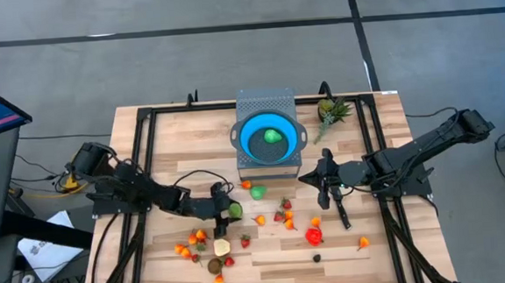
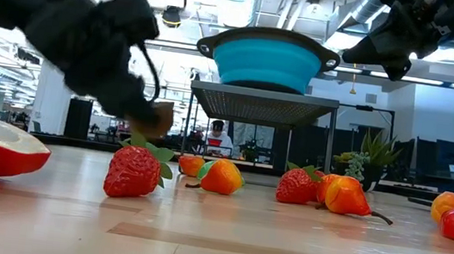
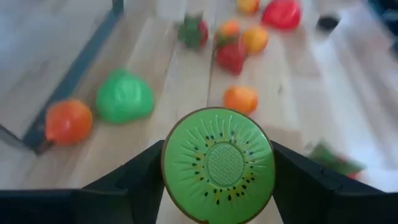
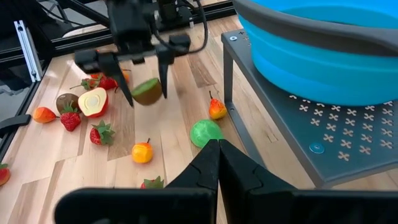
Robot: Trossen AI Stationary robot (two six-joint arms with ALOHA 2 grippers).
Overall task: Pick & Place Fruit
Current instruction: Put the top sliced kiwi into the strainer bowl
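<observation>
My left gripper (image 1: 228, 210) is shut on a kiwi half (image 3: 217, 165), which has a green cut face and brown skin and hangs above the table left of centre. Small toy fruits (image 1: 285, 215) lie loose on the wood: strawberries, orange pieces and a green one (image 4: 205, 132). The blue bowl (image 1: 270, 139) rests on a grey perforated stand (image 4: 323, 118) at the far middle and holds a green fruit (image 1: 274, 136). My right gripper (image 4: 217, 146) hovers shut near the stand's near right corner and holds nothing. My left gripper pinches the kiwi half between its two fingers (image 3: 140, 183), which press on opposite sides of the brown-skinned rim (image 3: 166, 168). The fingers slant down from the table's left side. The kiwi is lifted clear of the table (image 4: 148, 91), with its cut face turned back toward the wrist.
A spiky succulent plant (image 1: 331, 110) stands at the far right beside the stand. Black frame rails (image 1: 140, 166) run along the table's sides. A red pepper (image 1: 314, 235) and an apple half (image 4: 93, 101) lie among the fruit. A person (image 2: 217, 134) sits far behind the table.
</observation>
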